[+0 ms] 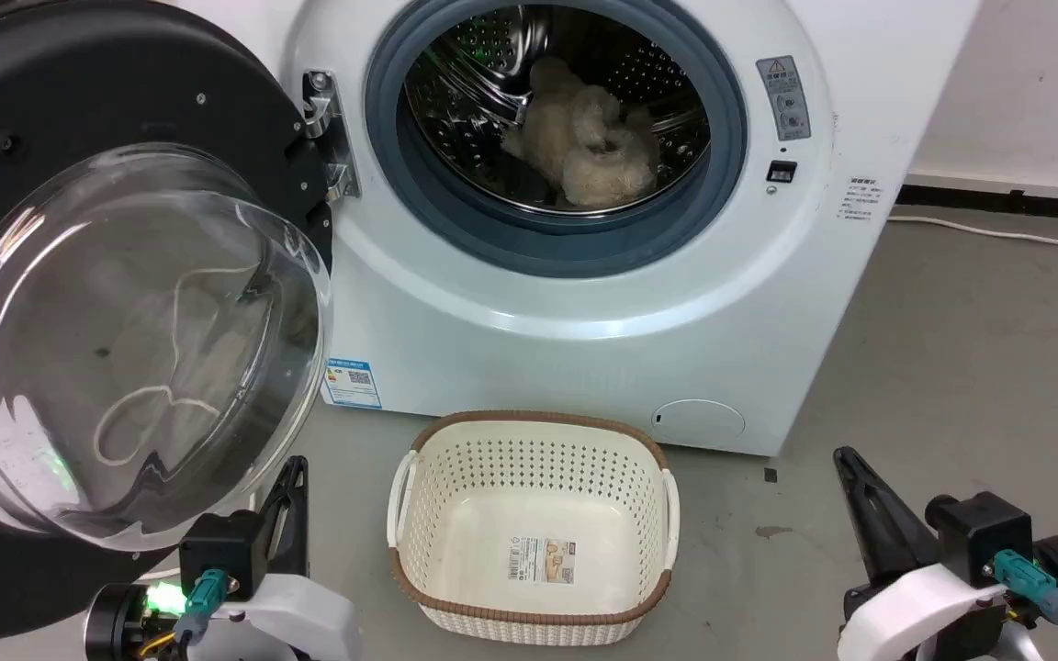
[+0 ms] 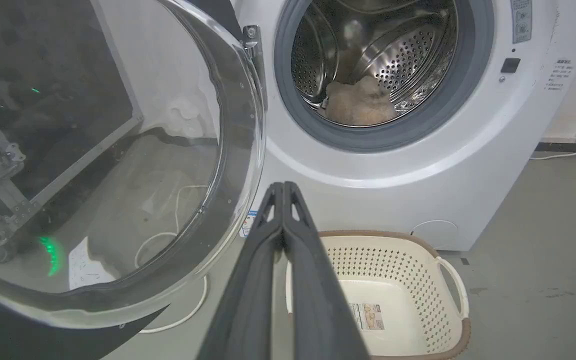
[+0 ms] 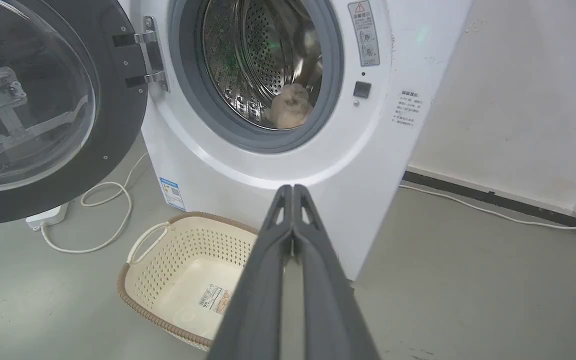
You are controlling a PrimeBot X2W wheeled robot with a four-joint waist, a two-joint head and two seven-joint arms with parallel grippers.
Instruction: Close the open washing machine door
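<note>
Door wide open; left gripper [image 2: 283,186] and right gripper [image 3: 293,187] both closed, both empty.
The washing machine door [image 1: 125,321] hangs swung out on its hinge [image 1: 322,128] at the left edge of the machine's front, its glass bowl bulging toward the robot. The left gripper's fingers are pressed together tip to tip just beside the bowl's lower rim; whether they touch it cannot be told. The right gripper's fingers likewise meet, over the floor to the right of the basket [image 1: 529,464], well apart from the door.
</note>
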